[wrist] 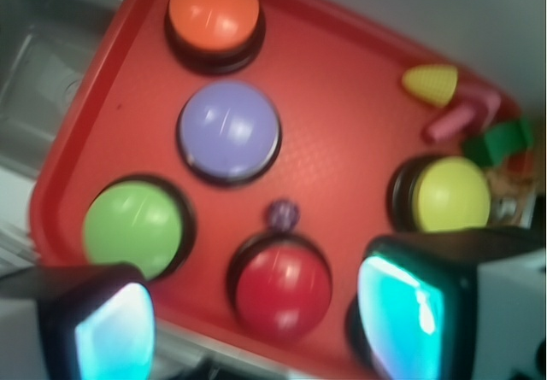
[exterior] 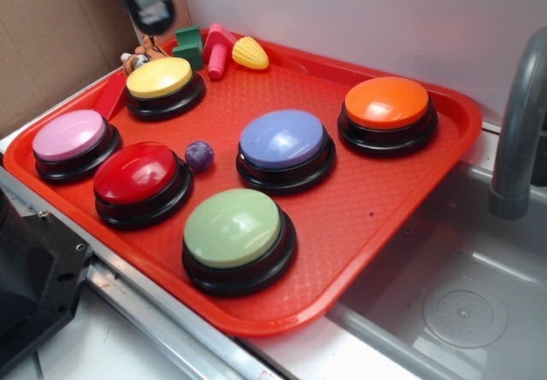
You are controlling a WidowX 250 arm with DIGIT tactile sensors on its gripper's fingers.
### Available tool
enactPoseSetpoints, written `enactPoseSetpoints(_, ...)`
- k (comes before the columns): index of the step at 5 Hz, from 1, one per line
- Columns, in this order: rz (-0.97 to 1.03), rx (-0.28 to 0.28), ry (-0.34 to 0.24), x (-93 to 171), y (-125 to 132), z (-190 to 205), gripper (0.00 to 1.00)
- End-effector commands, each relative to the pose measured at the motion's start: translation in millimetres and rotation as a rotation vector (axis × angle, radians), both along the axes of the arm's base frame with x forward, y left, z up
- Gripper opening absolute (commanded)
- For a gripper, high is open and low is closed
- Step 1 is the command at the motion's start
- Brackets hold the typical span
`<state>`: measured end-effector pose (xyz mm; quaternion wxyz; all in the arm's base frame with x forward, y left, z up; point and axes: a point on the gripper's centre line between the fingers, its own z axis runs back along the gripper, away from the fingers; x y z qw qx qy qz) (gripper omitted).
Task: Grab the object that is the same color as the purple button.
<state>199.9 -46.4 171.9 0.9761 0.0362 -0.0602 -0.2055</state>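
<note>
The glossy marbled purple ball (exterior: 199,154) lies on the textured red tray (exterior: 367,201), between the red dome button (exterior: 137,175) and the purple dome button (exterior: 283,139); the gripper (wrist: 256,320) hangs above with its 2 fingers spread apart, holding nothing.

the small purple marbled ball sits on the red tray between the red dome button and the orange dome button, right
Not quite. The small purple marbled ball sits on the red plastic tray between the red dome button and the purple dome button, not the orange dome button, which stands farther off. The exterior view shows this.

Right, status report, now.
Gripper open, empty, high above tray. Purple ball untouched between red button and purple button. Buttons crowd it.
</note>
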Motion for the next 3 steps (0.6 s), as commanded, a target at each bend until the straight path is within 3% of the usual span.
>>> enactPoseSetpoints(1,-0.037,-0.014,-0.055,3,16,-45,1.0)
enactPoseSetpoints(3,-0.066,0.022,-0.021,10,29,-84,1.0)
